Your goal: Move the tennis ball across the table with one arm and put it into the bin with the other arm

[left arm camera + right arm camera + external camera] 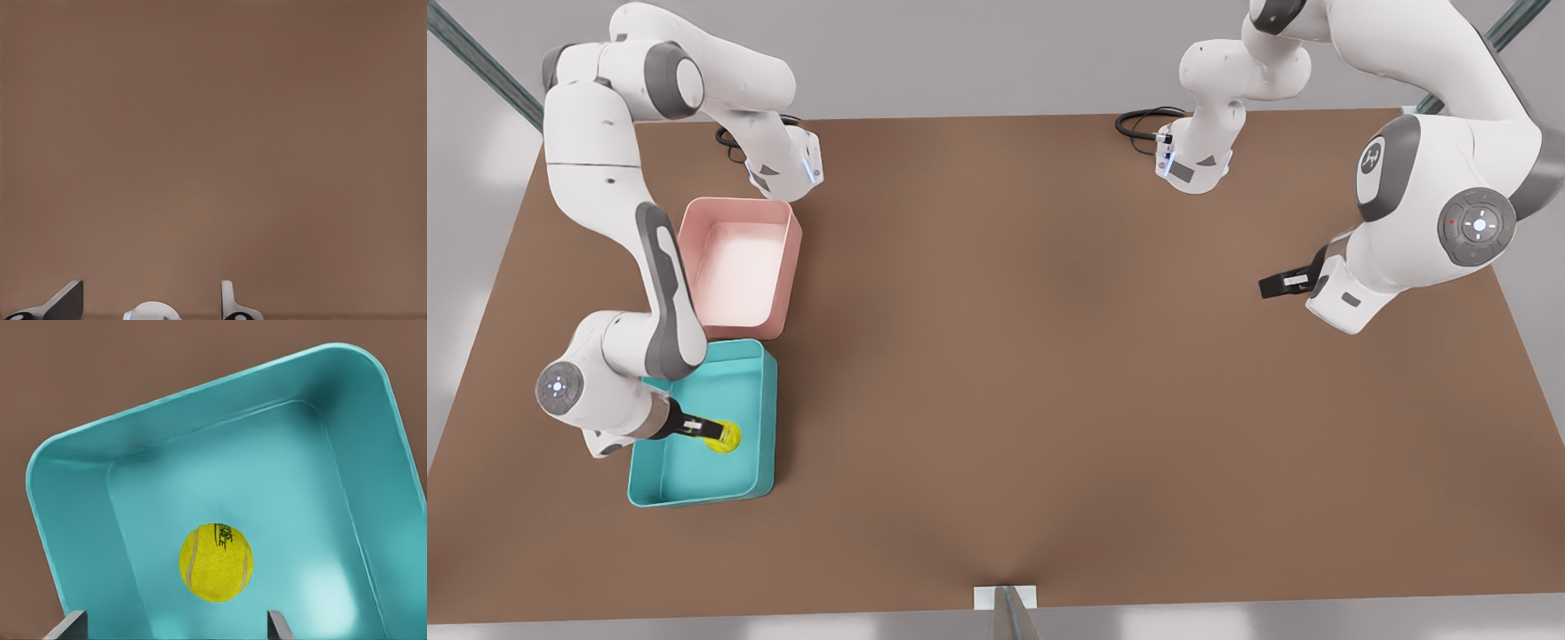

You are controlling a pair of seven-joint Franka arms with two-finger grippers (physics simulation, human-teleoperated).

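The tennis ball (pixel 216 562) lies inside the teal bin (pixel 763 418), under the spread right gripper (pixel 725 435). The pink bin (pixel 787 267) touches it. The left gripper (pixel 1267 286), spread, hangs over bare worktop (pixel 1032 356).

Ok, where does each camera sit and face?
Front view: overhead, looking down on the table; both arms show.
Left wrist view: on the left gripper, facing bare table; open fingertips show.
Right wrist view: on the right gripper, facing the tennis ball in the bin; open fingertips show.
Shared: front and right wrist views both see tennis ball and bin.
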